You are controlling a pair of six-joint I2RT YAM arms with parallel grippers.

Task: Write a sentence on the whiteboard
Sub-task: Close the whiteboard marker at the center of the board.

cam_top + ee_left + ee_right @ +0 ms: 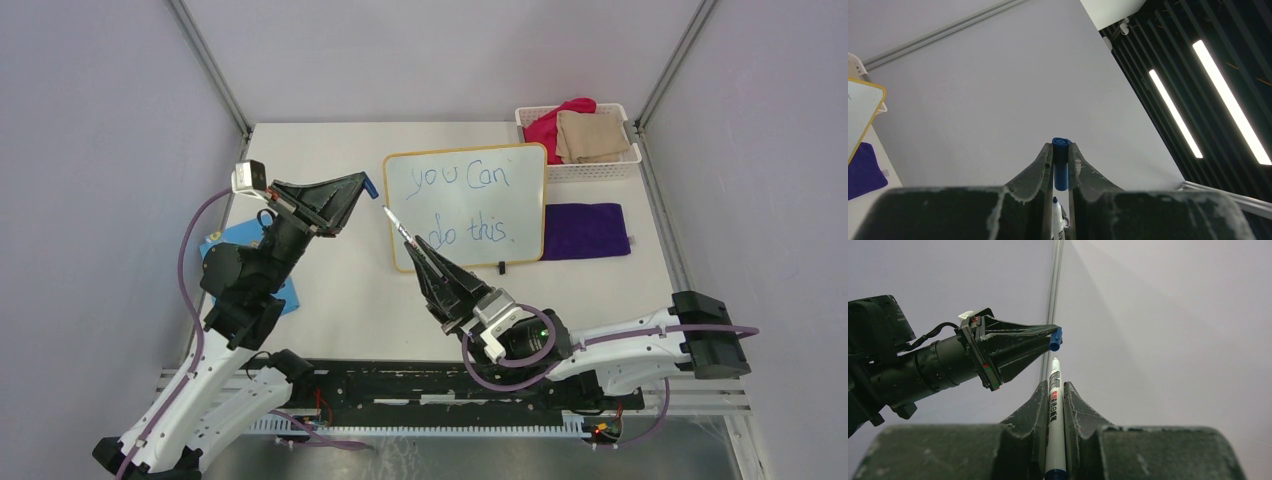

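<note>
The whiteboard (528, 200) lies on the table with its yellow rim, and the sentence (462, 178) "you Can do this." is written on it in blue, in two lines. My right gripper (415, 248) is shut on a white marker (398, 226), raised over the board's left edge, bare tip pointing up and left. In the right wrist view the marker (1054, 405) sits between the fingers. My left gripper (362, 182) is shut on the blue cap (370, 186). The cap (1061, 167) hangs just beyond the marker tip (1055, 212), apart from it.
A white basket (620, 165) with red and beige cloths stands at the back right. A purple cloth (585, 230) lies right of the board. A blue card (240, 240) lies under the left arm. The board's corner (863, 107) shows in the left wrist view.
</note>
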